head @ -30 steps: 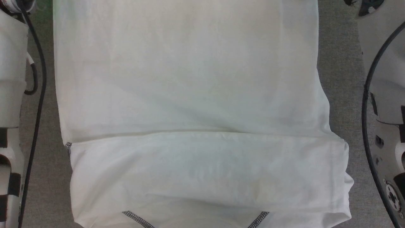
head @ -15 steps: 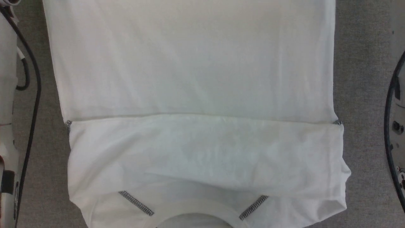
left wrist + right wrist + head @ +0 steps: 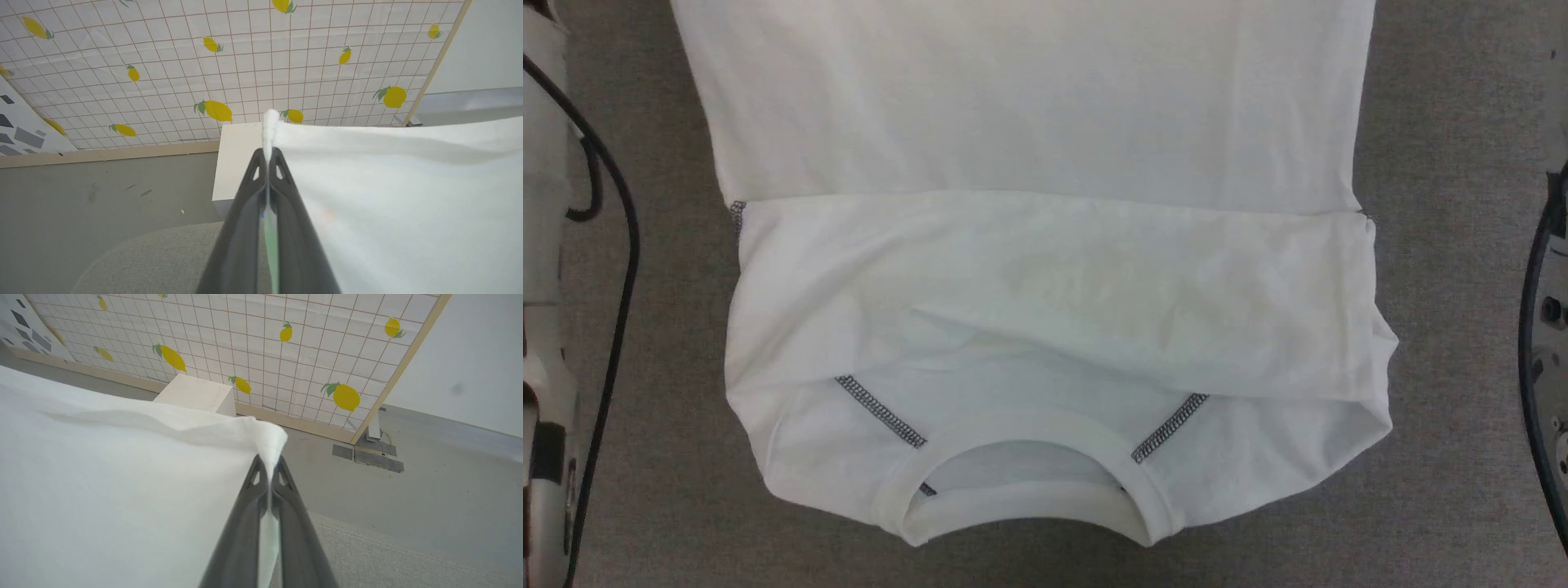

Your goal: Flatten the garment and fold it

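The white garment (image 3: 1045, 122) lies spread on the grey table, its collar (image 3: 1021, 465) nearest me and dark zigzag seams either side of the neck. A fold runs across it above the middle of the head view. My left gripper (image 3: 267, 153) is shut on a bunched edge of the garment (image 3: 400, 196), held up above the table. My right gripper (image 3: 269, 463) is likewise shut on the garment (image 3: 102, 477) at a lifted corner. In the head view only pale forearms show at both side edges.
A grey fabric table top (image 3: 1445, 122) lies under the garment. Beyond it stands a rigid white box (image 3: 196, 396) on the floor, before a lemon-patterned grid wall (image 3: 245, 61). A black cable (image 3: 621, 245) runs along the left forearm.
The head view has shifted so the collar and neck seams now show in full. The garment appears drawn upward in the picture, its fold line higher than before.
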Available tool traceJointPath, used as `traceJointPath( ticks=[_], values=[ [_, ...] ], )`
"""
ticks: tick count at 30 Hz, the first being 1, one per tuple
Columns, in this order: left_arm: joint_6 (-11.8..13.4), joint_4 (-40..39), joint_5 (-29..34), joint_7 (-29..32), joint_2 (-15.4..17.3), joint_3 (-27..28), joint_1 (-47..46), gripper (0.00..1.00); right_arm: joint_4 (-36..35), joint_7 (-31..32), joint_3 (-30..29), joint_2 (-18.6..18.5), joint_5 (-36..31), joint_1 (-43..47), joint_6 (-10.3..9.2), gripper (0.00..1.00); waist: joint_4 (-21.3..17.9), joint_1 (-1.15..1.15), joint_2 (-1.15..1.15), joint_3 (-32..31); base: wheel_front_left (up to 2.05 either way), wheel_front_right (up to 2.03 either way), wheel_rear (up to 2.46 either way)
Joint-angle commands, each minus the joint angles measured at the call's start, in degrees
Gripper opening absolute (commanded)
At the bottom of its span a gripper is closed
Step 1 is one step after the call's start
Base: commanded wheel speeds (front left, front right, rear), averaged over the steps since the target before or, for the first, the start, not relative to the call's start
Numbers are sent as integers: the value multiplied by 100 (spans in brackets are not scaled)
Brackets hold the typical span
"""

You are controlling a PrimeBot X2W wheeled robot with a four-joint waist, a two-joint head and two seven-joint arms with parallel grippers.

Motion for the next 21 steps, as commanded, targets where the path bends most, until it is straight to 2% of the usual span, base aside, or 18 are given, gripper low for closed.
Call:
traceJointPath(
  ticks=[1, 7, 14, 17, 21],
  values=[
    [-99, 43, -79, -75, 7, -24, 226, 0, 26, -86, 88, -68, 179, 223, -8, 0, 49, 0, 0, -394, 0, 0, 0],
    [-320, -96, -410, -467, -34, -29, 1099, 0, -231, -288, 513, -378, 1053, 1249, -8, 0, 123, 0, 0, -1146, 0, 0, 0],
    [-392, -750, -929, -662, -20, 86, 2543, 0, -953, -167, 576, -665, 2047, 2752, -8, 0, 186, 0, 0, -1920, 0, 0, 0],
    [-289, -1290, -1160, -661, -17, 183, 3363, 0, -1331, 3, 508, -734, 2401, 3482, -8, 0, 197, 0, 0, -2214, 0, 0, 0],
    [-5, -2080, -1377, -645, 8, 308, 4495, 0, -1750, 98, 401, -743, 2623, 4371, -8, 0, 161, 0, 0, -2548, 0, 0, 0]
  ],
)
